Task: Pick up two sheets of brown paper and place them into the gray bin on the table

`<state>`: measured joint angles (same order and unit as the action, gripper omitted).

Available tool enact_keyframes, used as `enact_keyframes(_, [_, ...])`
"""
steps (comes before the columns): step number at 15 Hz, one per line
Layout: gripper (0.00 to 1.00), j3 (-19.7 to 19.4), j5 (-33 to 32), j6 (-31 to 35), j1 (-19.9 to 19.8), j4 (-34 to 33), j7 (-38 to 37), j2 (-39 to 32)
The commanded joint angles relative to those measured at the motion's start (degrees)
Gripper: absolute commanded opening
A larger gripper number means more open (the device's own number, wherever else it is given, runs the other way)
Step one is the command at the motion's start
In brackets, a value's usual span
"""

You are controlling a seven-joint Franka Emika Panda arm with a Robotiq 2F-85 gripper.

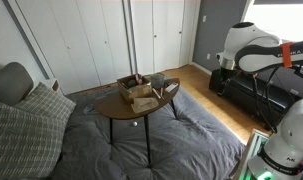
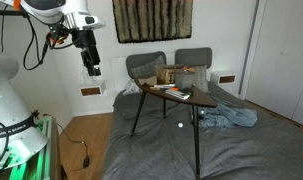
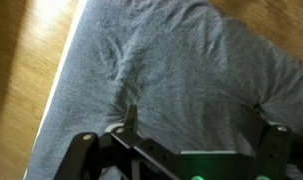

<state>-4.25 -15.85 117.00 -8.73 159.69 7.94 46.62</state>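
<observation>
The one gripper [image 3: 178,138] hangs over a soft gray bed [image 3: 181,60], its two fingers [image 3: 83,148] spread wide and holding nothing; the bed's edge meets a wooden floor [image 3: 21,90] just beside. The one oval table [image 1: 109,108] stands well apart, with free room around it. On its dark top lies pale, flat brown paper [image 1: 144,102]; near it stand one brown box [image 1: 130,87] and one gray bin [image 1: 163,86].
</observation>
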Motion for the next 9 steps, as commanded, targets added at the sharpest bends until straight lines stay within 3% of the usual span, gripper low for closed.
enact_keyframes(1, [1.00,-0.46,-0.35,-0.33,0.56,0.26,-0.33,-0.13])
enact_keyframes(9, [1.00,-0.46,-0.35,-0.32,0.55,0.53,-0.33,-0.62])
